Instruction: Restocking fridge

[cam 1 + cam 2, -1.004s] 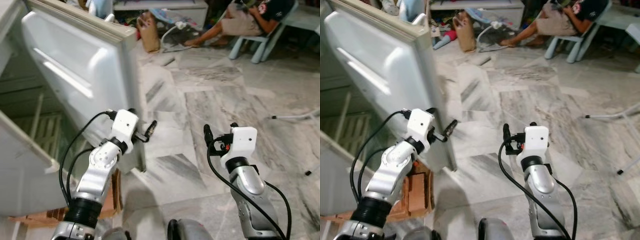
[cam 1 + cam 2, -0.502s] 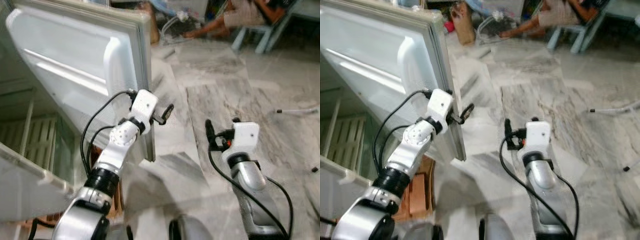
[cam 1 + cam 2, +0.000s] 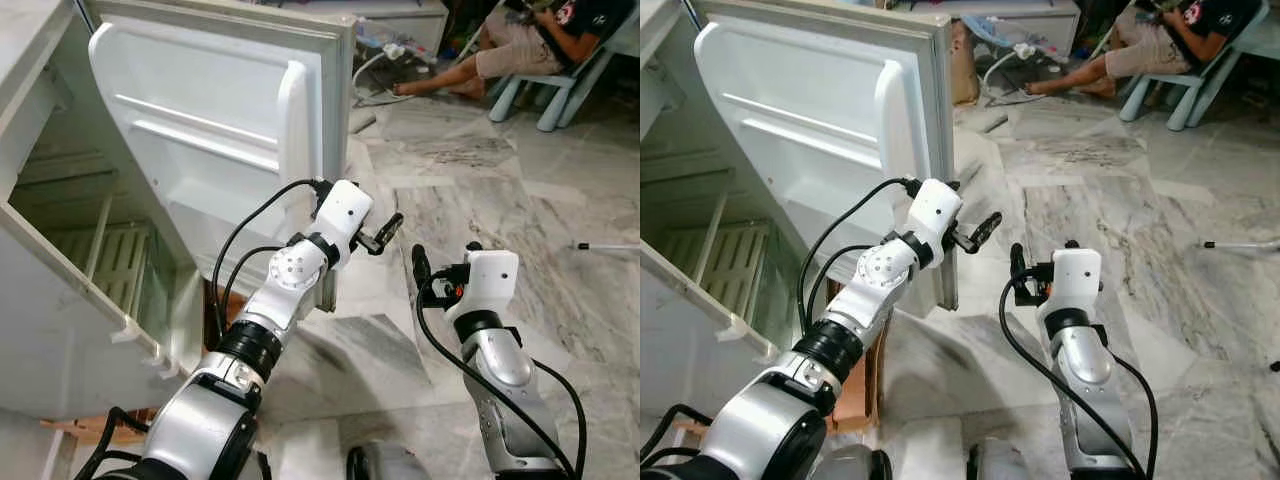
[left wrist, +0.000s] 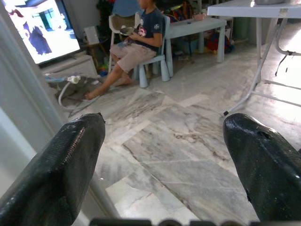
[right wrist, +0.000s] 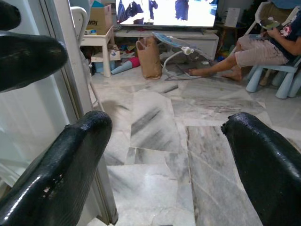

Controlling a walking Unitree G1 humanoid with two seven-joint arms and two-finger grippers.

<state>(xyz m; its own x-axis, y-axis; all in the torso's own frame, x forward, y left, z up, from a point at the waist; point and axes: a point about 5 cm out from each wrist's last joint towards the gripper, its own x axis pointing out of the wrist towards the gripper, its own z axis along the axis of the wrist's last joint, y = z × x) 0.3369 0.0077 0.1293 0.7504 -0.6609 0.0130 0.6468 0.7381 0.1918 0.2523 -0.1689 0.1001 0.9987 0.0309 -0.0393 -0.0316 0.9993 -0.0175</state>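
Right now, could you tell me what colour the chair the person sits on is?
Pale blue chair, clearest in the right wrist view.

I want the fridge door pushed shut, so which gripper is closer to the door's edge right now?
Left. The left gripper hovers just beside the fridge door edge; the right gripper is farther out over the marble floor.

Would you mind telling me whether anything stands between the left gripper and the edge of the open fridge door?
Nothing visible does. The left gripper is open and empty, right beside the outer edge of the fridge door, with only bare marble floor beyond it. The right gripper hangs open further right, away from the door.
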